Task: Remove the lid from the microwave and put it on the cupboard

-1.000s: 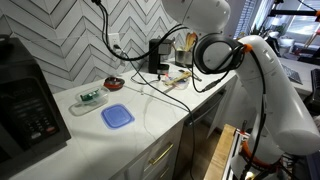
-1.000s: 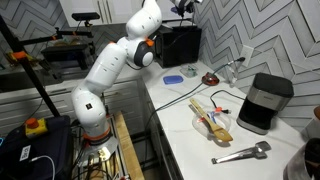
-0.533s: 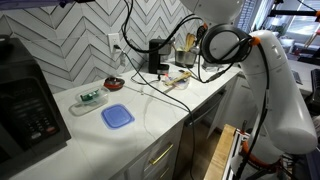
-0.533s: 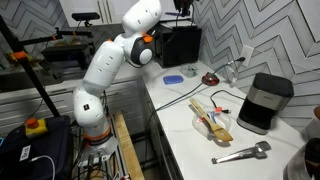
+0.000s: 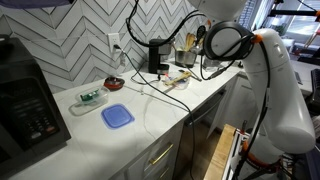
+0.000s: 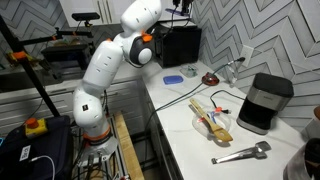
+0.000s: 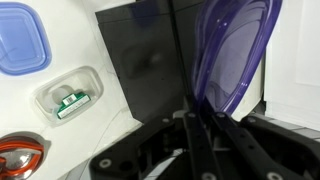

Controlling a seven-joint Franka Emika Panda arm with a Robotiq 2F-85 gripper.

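Note:
In the wrist view my gripper [image 7: 200, 112] is shut on the rim of the dark blue-purple translucent lid [image 7: 235, 50], which stands on edge in the jaws above the black top of the microwave [image 7: 140, 60]. In an exterior view the gripper [image 6: 185, 8] is at the top edge of the picture, over the microwave [image 6: 180, 45]. The microwave's front with its buttons shows in an exterior view [image 5: 20, 100]. A purple strip at the top edge there looks like the lid [image 5: 35, 3]. The white-topped cupboard [image 5: 150, 115] runs beside the microwave in both exterior views [image 6: 180, 110].
A flat lighter-blue square lid [image 5: 117, 116] lies on the cupboard top. A clear container [image 5: 88, 98] and a red bowl [image 5: 114, 82] are near it. A black appliance [image 6: 265, 100], a tray of utensils [image 6: 210, 118], tongs [image 6: 240, 153] and cables stand further along.
The arm has shifted a little above the microwave and the purple lid now shows at the top edge of an exterior view. The things on the cupboard top have not moved.

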